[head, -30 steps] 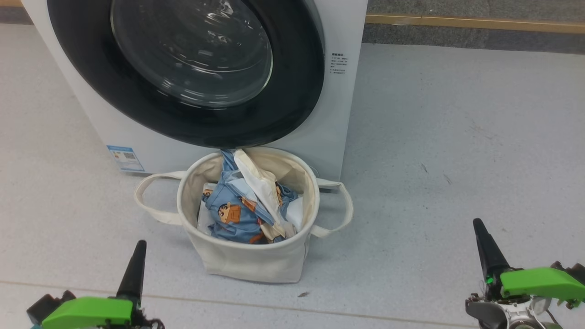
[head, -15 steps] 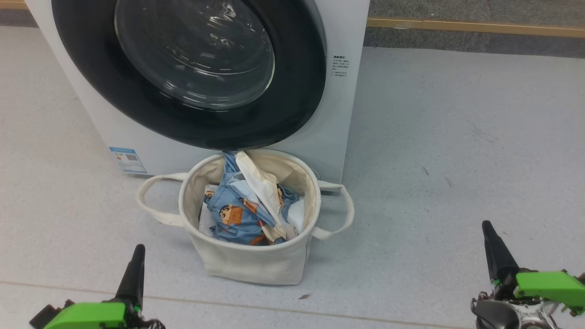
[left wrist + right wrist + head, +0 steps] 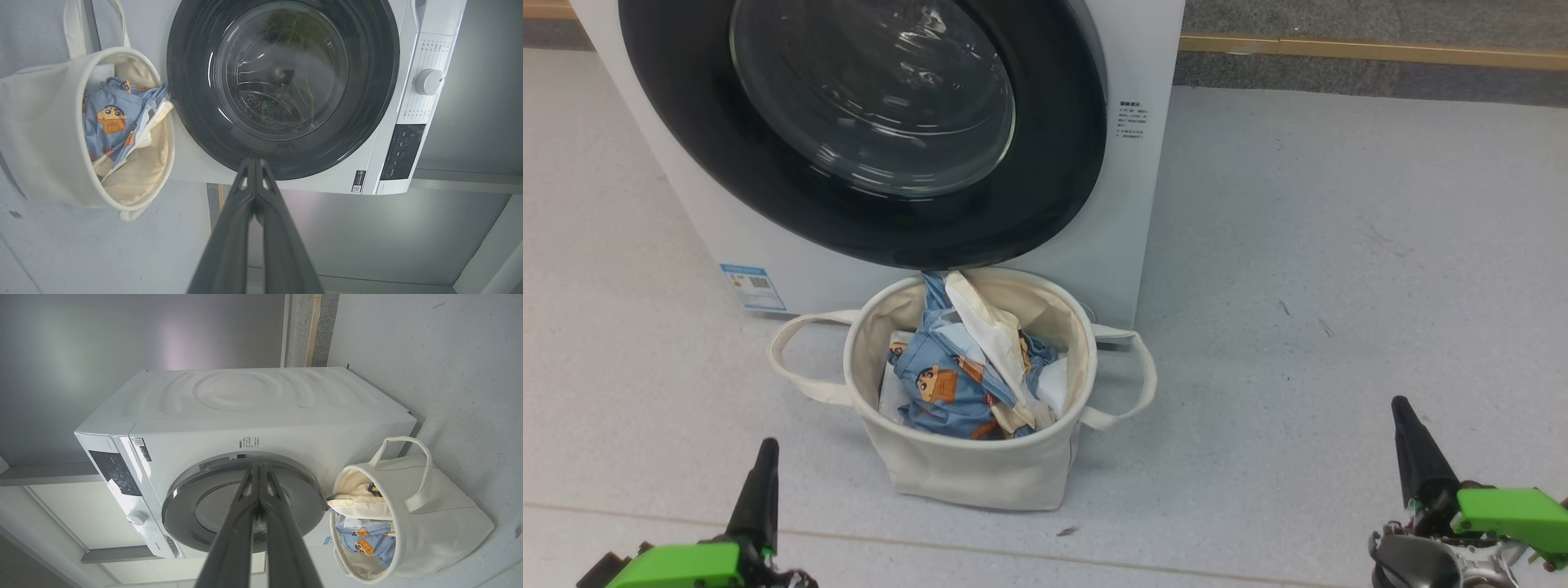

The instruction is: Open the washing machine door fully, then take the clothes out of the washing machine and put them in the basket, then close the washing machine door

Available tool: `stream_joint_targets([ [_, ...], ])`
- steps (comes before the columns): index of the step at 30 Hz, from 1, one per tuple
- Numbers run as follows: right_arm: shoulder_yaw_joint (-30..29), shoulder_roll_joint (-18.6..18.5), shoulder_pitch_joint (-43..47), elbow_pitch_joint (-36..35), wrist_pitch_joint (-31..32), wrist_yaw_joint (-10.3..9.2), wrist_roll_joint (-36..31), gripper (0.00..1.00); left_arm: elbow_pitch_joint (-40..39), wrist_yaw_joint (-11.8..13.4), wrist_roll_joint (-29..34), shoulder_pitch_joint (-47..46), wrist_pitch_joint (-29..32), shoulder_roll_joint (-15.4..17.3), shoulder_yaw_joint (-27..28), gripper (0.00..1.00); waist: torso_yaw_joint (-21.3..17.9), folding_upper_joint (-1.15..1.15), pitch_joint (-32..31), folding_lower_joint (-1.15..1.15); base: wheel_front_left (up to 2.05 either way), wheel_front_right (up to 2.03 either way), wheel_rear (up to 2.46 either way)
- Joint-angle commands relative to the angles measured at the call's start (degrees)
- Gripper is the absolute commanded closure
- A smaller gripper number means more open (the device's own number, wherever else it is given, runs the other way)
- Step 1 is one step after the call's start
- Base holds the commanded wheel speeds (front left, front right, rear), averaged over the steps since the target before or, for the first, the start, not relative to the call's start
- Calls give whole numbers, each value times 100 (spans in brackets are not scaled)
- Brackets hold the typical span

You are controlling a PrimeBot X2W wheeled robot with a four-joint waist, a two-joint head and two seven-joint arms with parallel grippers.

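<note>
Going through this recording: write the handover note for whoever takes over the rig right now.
Left pincer: shut, empty, low at left, touching nothing.
Right pincer: shut, empty, low at right.
Washing machine door: looks shut flush against the washing machine.
Clothes: in the basket, which stands on the floor at the machine's front. A fabric tip reaches the door's lower rim; I cannot tell if it is pinched.
Done: clothes unloaded, door apparently closed. The drum looks bare through the glass.
Left: probably nothing; check that fabric tip.

Head downward, wrists sideways; common basket (image 3: pixel 972 478).
</note>
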Motion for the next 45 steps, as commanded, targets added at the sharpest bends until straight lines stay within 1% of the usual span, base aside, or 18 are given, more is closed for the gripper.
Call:
stream_joint_targets([
  [1, 99, -1, -73, -181, 43, 2, 30, 100, -151, -41, -15, -133, 41, 24, 209, 100, 0, 0, 0, 0, 0, 0, 0],
  [45, 35, 44, -78, -177, 95, 2, -24, 100, -150, -41, 14, -136, 69, 0, 244, 100, 0, 0, 0, 0, 0, 0, 0],
])
